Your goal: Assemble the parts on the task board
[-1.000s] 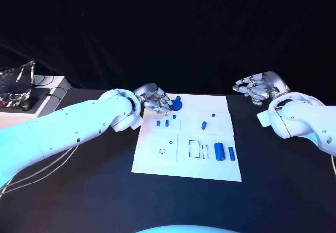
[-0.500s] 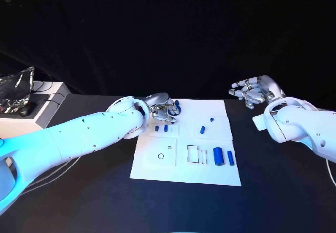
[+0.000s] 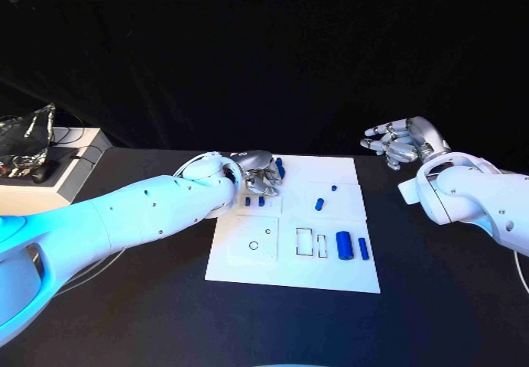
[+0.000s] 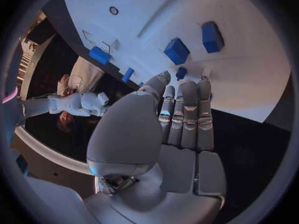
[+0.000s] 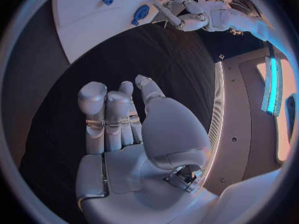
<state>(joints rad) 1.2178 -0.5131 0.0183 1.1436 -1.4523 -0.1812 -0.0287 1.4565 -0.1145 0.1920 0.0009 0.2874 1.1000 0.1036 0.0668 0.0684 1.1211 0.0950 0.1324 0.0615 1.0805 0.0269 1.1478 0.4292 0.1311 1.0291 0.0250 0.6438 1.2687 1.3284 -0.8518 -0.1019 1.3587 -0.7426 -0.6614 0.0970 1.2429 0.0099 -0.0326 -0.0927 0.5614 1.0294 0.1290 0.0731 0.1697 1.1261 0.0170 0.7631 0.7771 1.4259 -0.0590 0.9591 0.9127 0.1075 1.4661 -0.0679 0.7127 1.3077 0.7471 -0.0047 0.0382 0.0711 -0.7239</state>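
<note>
The left hand (image 3: 258, 173) has settled lower on the task board's (image 3: 259, 260) far-left corner, fingertips on a small blue part (image 4: 181, 73), grip unclear; the right hand (image 3: 402, 143) hovers open, unchanged.

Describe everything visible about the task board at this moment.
The task board is a flat white rectangular plate lying on the black table. Thin outlines mark rectangular slots and a small ring. Small blue parts lie scattered on it, two longer ones side by side toward its right. The left hand reaches over its far left corner, fingertips at a blue piece there; the right hand is off it.
</note>
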